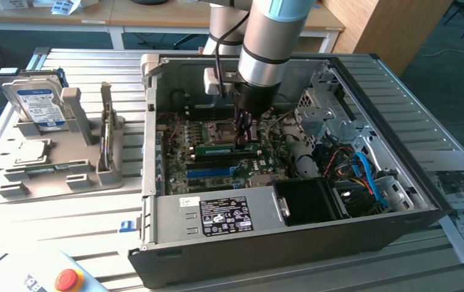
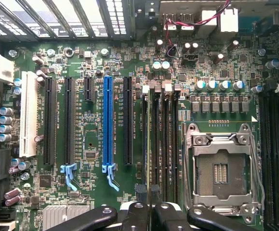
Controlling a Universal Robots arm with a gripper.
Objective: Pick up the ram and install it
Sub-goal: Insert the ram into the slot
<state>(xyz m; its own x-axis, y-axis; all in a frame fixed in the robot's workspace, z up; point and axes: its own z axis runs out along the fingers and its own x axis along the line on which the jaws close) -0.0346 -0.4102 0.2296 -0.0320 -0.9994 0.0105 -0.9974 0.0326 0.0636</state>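
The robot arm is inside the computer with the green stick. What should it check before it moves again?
1. Is the gripper shut on the ram? Ok.
2. Does the ram lie along the memory slots, not crossways? Ok.
3. Is the ram pushed fully down into a slot? Cannot tell.
4. Are the end clips of the slots open? Cannot tell.
5. Is the blue cable away from the slots? Ok, it lies off to the exterior view's right.
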